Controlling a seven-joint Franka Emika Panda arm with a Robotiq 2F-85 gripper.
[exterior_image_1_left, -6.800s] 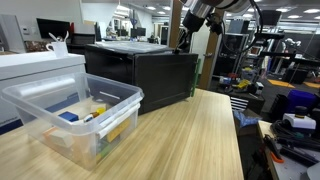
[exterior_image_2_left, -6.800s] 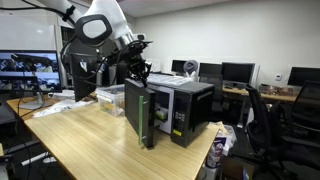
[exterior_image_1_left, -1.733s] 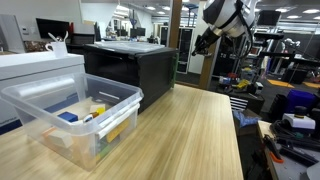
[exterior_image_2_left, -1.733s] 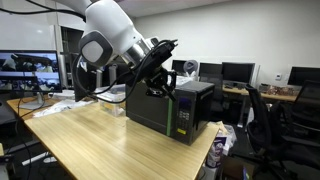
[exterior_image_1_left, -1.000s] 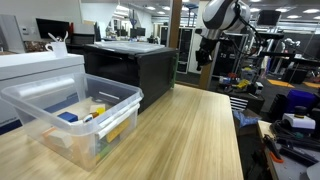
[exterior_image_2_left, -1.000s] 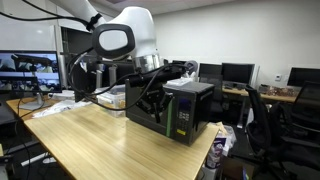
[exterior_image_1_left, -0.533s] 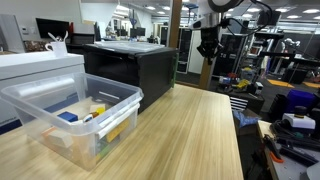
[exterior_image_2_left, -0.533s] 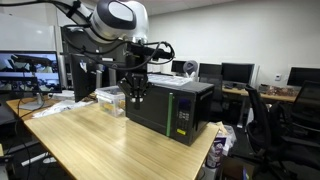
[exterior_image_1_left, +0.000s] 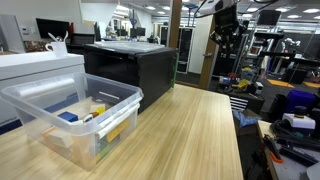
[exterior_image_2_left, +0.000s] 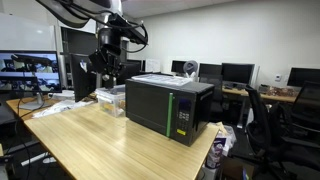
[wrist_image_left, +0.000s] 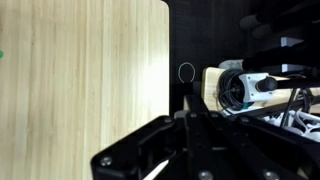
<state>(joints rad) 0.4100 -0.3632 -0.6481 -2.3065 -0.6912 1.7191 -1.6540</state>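
Observation:
A black microwave stands on the wooden table with its door closed; it also shows in an exterior view. My gripper hangs high in the air above the table's far end, apart from the microwave, and shows in an exterior view to the left of the microwave. In the wrist view the black fingers are pressed together with nothing between them, looking down on the tabletop and its edge.
A clear plastic bin with several small items sits on the near table corner, beside a white appliance. Office chairs and desks with monitors stand past the table edge.
The microwave door, open at first, is now closed. Over the last second my gripper has lifted up and away from the microwave.

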